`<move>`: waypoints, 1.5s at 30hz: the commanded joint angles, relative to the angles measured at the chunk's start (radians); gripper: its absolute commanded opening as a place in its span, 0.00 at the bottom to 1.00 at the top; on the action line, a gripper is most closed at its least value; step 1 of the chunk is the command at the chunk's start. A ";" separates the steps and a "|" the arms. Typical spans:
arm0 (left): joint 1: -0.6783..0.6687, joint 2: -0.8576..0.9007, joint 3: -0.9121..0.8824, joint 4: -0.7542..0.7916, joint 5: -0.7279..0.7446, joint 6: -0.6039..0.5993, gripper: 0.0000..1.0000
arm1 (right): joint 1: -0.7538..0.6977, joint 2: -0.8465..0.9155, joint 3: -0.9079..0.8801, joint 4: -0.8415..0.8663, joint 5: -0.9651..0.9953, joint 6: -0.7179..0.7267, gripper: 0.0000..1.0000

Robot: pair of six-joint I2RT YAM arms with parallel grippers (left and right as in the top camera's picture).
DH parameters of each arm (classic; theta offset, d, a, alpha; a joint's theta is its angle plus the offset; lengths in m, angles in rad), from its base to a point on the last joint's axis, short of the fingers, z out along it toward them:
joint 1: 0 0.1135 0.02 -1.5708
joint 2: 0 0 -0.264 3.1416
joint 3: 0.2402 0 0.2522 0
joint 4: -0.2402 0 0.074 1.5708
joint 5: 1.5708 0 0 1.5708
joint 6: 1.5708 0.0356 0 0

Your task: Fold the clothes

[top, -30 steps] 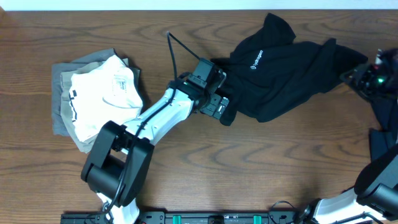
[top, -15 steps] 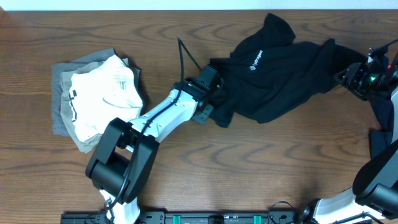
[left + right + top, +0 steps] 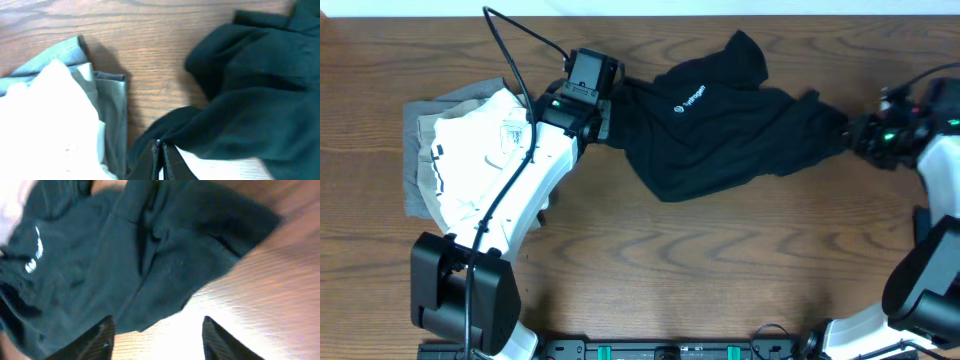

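Observation:
The black shirt (image 3: 720, 135) with a small white logo (image 3: 691, 98) lies stretched across the far middle of the table. My left gripper (image 3: 608, 120) is at its left edge. In the left wrist view this gripper (image 3: 161, 148) is shut, with a fold of the black shirt (image 3: 250, 100) pinched between the jaws. My right gripper (image 3: 850, 137) is at the shirt's right end. In the right wrist view it (image 3: 157, 332) stands open, with bare table between the fingertips (image 3: 102, 335) and the black shirt (image 3: 125, 255) just beyond them.
A pile of a white garment (image 3: 485, 150) on a grey-tan one (image 3: 420, 160) lies at the left, close beside my left arm; the white garment (image 3: 45, 125) and the grey-tan one (image 3: 112, 115) also show in the left wrist view. A dark cloth (image 3: 923, 225) shows at the right edge, partly behind my right arm.
My left gripper shut on the shirt's left edge and pulled it left and toward the far side. The shirt now lies stretched out. My right gripper opened wider.

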 commanded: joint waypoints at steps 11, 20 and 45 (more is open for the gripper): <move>-0.019 -0.004 0.010 -0.021 0.109 -0.027 0.06 | 0.183 -0.003 -0.341 0.298 0.080 0.213 0.82; -0.019 -0.008 0.010 -0.043 0.140 -0.027 0.06 | 0.276 -0.003 -0.470 0.587 0.085 0.352 0.63; -0.019 -0.558 0.010 -0.092 0.018 0.021 0.06 | -0.062 -0.517 0.085 -0.066 0.087 0.051 0.01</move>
